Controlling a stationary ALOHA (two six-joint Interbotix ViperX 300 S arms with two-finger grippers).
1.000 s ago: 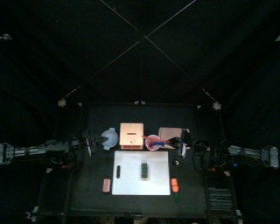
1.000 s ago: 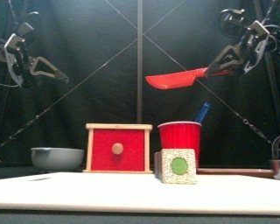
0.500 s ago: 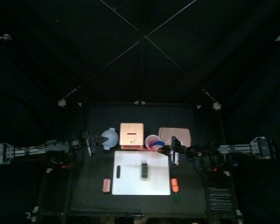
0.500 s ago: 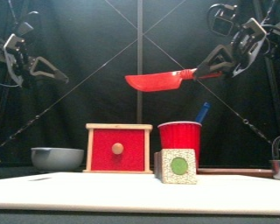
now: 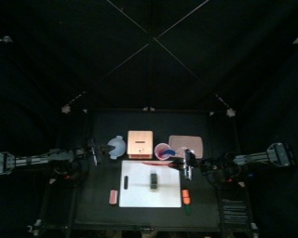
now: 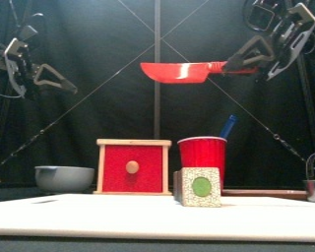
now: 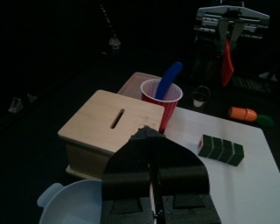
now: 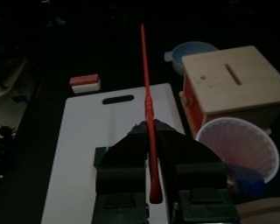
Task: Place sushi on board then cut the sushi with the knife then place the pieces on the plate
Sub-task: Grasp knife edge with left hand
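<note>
Right gripper [image 6: 248, 65]: clamped on red knife [image 6: 184, 71] handle, blade level, high above sushi roll [image 5: 153, 178]. Roll on white board [image 5: 137, 195], long axis front-to-back, crosswise to blade. Left gripper [image 7: 154, 162]: closed, parked left, farther off.

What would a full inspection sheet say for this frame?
Surface: white cutting board on black table.
Job's things: dark green toy sushi roll whole on board; flat pink tray behind; red toy knife aloft.
Clutter: pale wooden box with red drawer front, blue-grey bowl, red cup holding blue toy knife, two small toys beside board.
Grippers: right gripper shut on red knife above board; left gripper at left, empty.
Cables: black, along the arms.
Surroundings: black curtains.
</note>
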